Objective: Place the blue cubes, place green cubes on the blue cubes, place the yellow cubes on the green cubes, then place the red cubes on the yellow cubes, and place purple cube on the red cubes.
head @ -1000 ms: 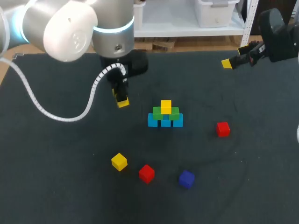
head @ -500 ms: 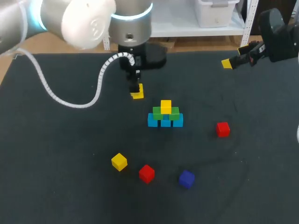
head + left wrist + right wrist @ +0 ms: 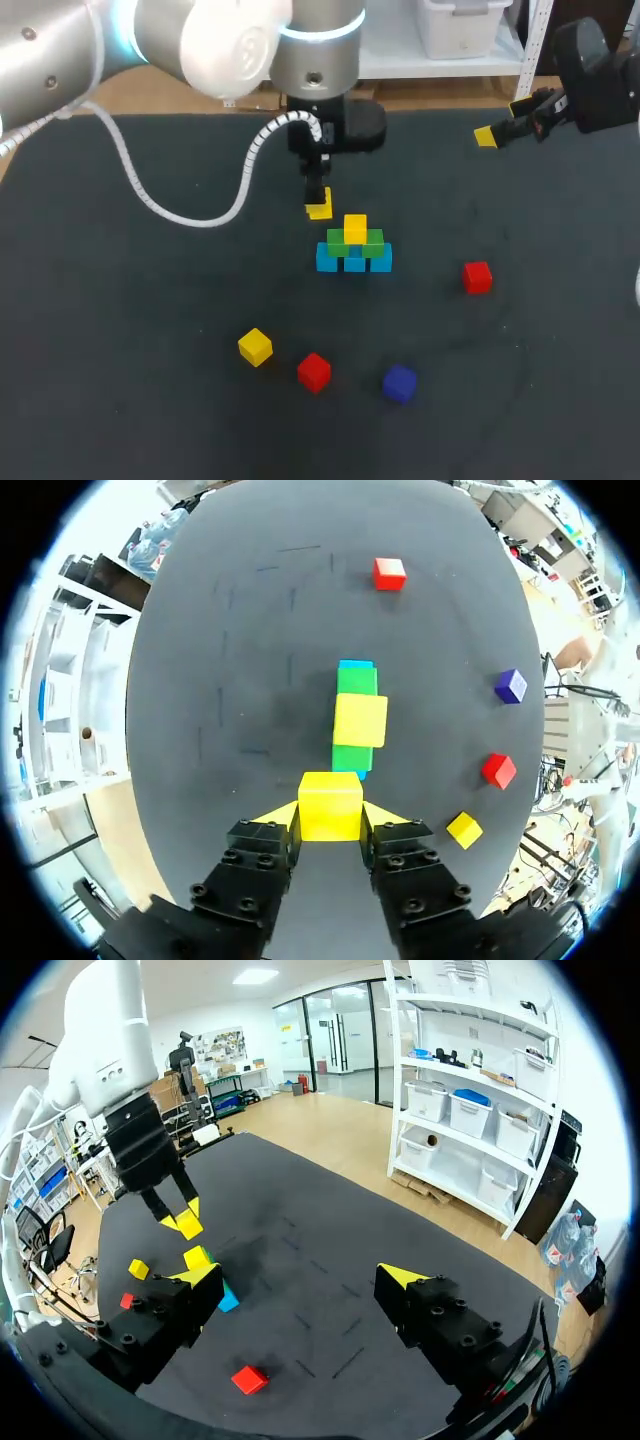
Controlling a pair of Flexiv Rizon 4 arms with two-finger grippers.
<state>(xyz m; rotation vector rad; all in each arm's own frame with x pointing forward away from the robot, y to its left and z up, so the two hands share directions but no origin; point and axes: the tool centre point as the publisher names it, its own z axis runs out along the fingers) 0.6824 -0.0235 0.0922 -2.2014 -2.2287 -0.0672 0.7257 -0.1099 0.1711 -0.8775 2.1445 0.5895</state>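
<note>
A small stack (image 3: pixel 354 246) stands mid-table: blue cubes (image 3: pixel 325 262) at the bottom, green cubes (image 3: pixel 337 240) on them and one yellow cube (image 3: pixel 355 227) on top. My left gripper (image 3: pixel 319 203) hangs just behind and left of the stack, shut on a second yellow cube (image 3: pixel 330 805), which the left wrist view shows between its fingers, with the stack (image 3: pixel 357 715) ahead. Loose on the mat lie a red cube (image 3: pixel 477 277), another red cube (image 3: pixel 314 371), a yellow cube (image 3: pixel 255 347) and a purple cube (image 3: pixel 399 383). My right gripper (image 3: pixel 503 121) is open and empty at the far right.
The dark mat (image 3: pixel 150 330) covers the whole table. The left arm's white cable (image 3: pixel 200 215) loops over the left half. The loose cubes lie in front of the stack and to its right.
My left arm has carried the yellow cube to the right, from well left of the stack to close beside it. The right arm and the loose cubes have not moved.
</note>
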